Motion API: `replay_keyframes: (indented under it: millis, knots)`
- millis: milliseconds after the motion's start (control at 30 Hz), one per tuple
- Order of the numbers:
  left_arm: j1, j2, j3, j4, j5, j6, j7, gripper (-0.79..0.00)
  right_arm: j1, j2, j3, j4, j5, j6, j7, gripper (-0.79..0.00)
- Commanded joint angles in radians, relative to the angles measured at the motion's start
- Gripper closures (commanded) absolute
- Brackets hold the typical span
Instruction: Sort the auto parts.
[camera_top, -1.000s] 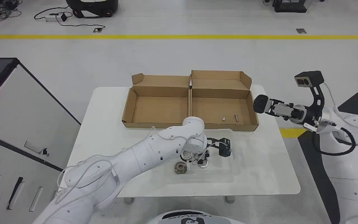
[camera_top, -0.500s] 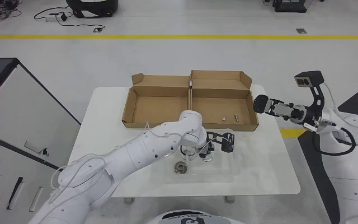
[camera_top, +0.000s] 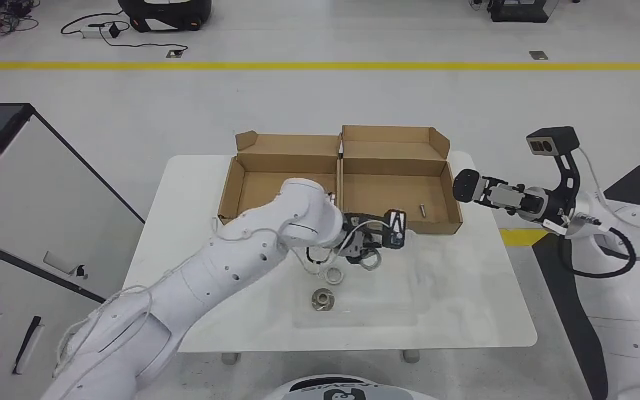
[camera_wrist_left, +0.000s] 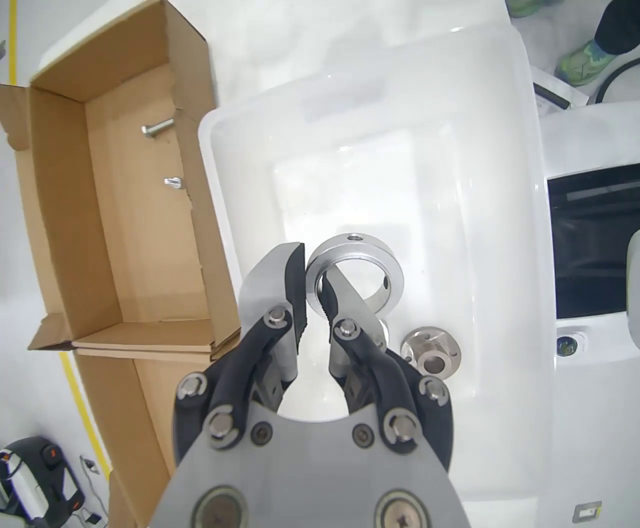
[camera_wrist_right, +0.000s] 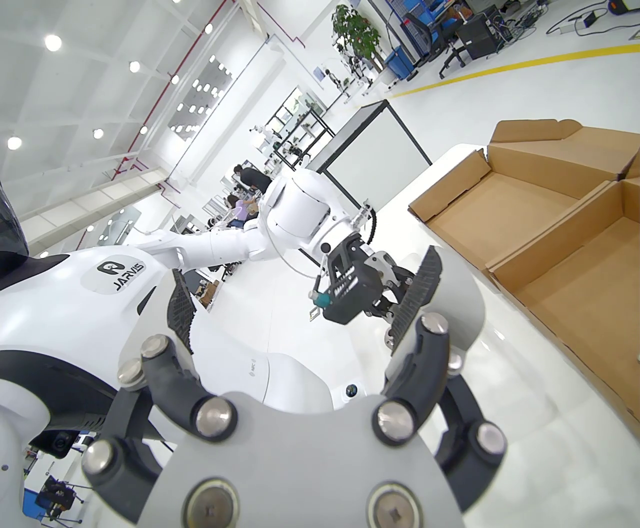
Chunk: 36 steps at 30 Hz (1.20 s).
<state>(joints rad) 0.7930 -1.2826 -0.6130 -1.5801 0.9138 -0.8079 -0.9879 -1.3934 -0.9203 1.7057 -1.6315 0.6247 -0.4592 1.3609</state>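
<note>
My left gripper is shut on the wall of a metal ring, one finger inside it and one outside. It holds the ring over the clear plastic tray, near the cardboard boxes. A flanged metal hub lies in the tray, and another ring lies beside the arm. The right box holds two bolts. The left box looks bare inside. My right gripper hangs open off the table's right side.
The white table has free room to the right of the tray and at its left end. The two boxes stand side by side along the far edge, lids folded back. A dark-framed panel stands left of the table.
My left gripper has risen with the ring and shifted slightly toward the boxes. The right arm has not moved.
</note>
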Motion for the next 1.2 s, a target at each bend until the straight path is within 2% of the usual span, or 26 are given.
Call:
replay_keyframes:
  millis: [0,200,333,600,1000,1167]
  knots:
    - [0.032,0.019,-0.058,-0.032,0.019,0.014,0.042,0.000,0.000,0.000,0.000,0.000,0.000,0.000,0.000,-0.785]
    - [0.122,0.064,-0.215,-0.106,0.060,0.059,0.163,0.000,0.000,0.000,0.000,0.000,0.000,0.000,0.000,-0.785]
    - [0.182,0.088,-0.317,-0.166,0.050,0.050,0.259,0.000,0.000,0.000,0.000,0.000,0.000,0.000,0.000,-0.785]
    - [0.322,0.130,-0.477,-0.250,0.077,-0.043,0.434,0.000,0.000,0.000,0.000,0.000,0.000,0.000,0.000,-0.785]
    - [0.494,0.165,-0.695,-0.297,0.041,-0.204,0.827,0.000,0.000,0.000,0.000,0.000,0.000,0.000,0.000,-0.785]
    - [0.541,0.179,-0.744,-0.329,0.009,-0.204,0.985,0.000,0.000,0.000,0.000,0.000,0.000,0.000,0.000,-0.785]
